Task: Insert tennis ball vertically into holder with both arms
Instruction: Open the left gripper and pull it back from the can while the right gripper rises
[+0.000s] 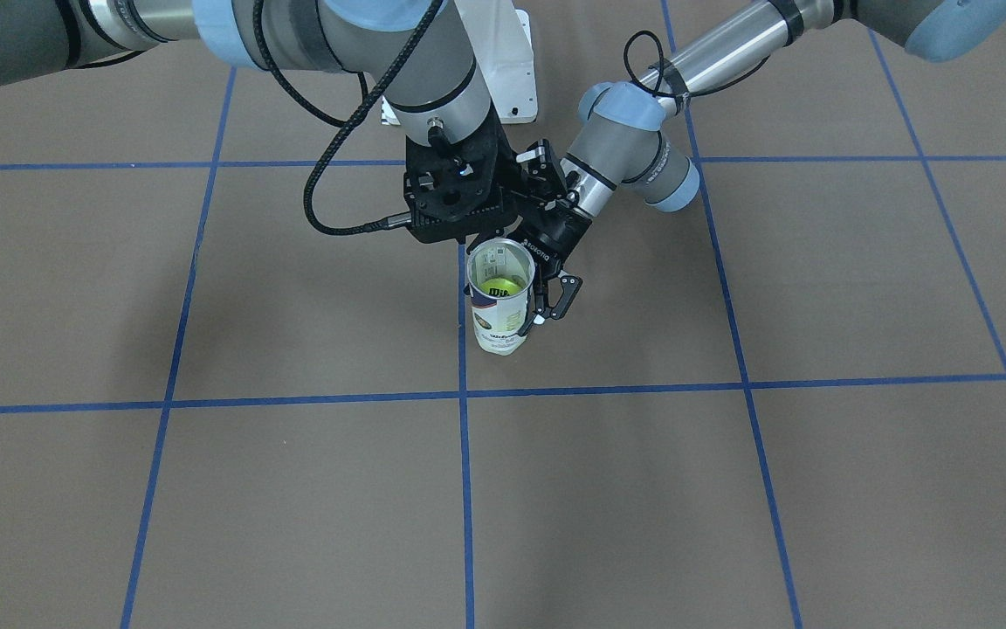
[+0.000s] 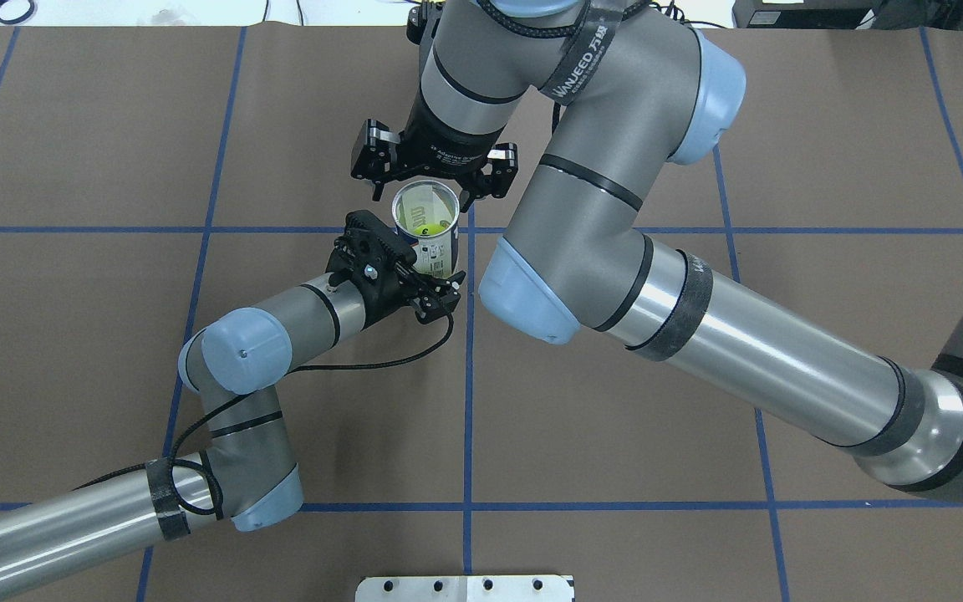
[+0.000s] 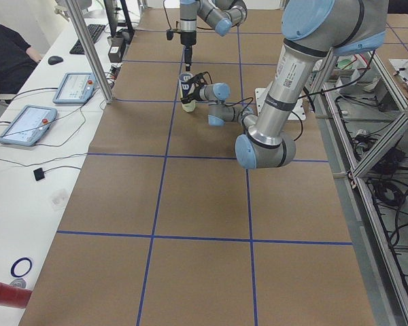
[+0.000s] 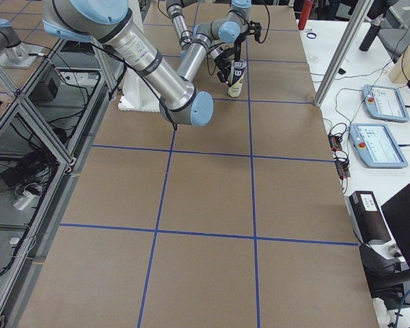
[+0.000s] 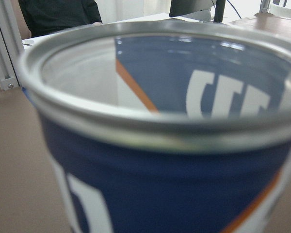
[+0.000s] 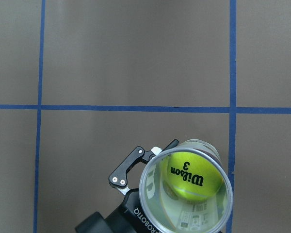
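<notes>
Tennis-ball can [image 1: 500, 301], our holder, stands upright on the brown counter [image 1: 293, 489], right on a blue tape line [image 1: 466, 489] near the middle of the grid. We see a yellow-green tennis ball [image 6: 188, 174] lying inside it, well below the open rim, with black "Wilson 3" lettering facing up in the right wrist view.

Our left hand [image 2: 423, 288] reaches in low from the side, and its fingers [image 1: 555, 301] are open around the can's wall about halfway up; in the front-facing view one black finger lies against the label on the side nearer that arm. The left wrist camera is filled by the can's metal rim [image 5: 150, 131] and its navy, white and orange label, blurred by closeness.

Our right hand [image 2: 435, 180] hangs just above the can's mouth, pointing straight down, with its fingers [image 2: 374, 163] spread wide apart on either side and nothing between them. It is not touching the rim as far as we can tell.

At the counter's far edge in the left-side view, two tablets [image 3: 27, 124] and a person in black [image 3: 7, 51] are visible. A white metal base plate [image 1: 507, 61] sits at the robot's side of the counter.
</notes>
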### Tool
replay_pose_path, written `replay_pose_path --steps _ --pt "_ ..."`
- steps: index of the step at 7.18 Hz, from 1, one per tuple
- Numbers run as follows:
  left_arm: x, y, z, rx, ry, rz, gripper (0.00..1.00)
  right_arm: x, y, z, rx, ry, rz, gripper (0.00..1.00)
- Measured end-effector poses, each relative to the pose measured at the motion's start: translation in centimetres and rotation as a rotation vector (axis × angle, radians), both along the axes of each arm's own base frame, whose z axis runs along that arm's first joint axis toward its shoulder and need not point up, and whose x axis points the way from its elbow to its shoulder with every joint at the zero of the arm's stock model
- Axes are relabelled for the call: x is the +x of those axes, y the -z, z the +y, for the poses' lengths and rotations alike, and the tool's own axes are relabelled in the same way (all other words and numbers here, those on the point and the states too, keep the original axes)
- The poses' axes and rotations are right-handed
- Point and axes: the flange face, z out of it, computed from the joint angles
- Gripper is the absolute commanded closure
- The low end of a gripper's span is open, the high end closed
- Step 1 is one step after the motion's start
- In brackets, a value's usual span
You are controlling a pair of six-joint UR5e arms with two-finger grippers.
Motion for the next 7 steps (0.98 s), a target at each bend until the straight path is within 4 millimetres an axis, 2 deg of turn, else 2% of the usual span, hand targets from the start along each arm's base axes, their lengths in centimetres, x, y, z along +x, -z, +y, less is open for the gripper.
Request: replay_pose_path --steps 3,5,7 --pt "-1.1 -1.4 0.5 -0.006 -0.001 -0.012 0.01 0.5 0.3 0.4 0.008 0.000 -0.010 0.01" --pt "-2.7 -2.7 1.4 -0.010 -0.019 -0.021 0.01 1.3 0.1 0.9 0.005 0.003 -0.012 0.01" --pt "-4.7 -5.0 2.7 -0.019 -0.039 -0.040 0.01 1.5 -0.4 1.1 0.001 0.005 -0.007 0.01"
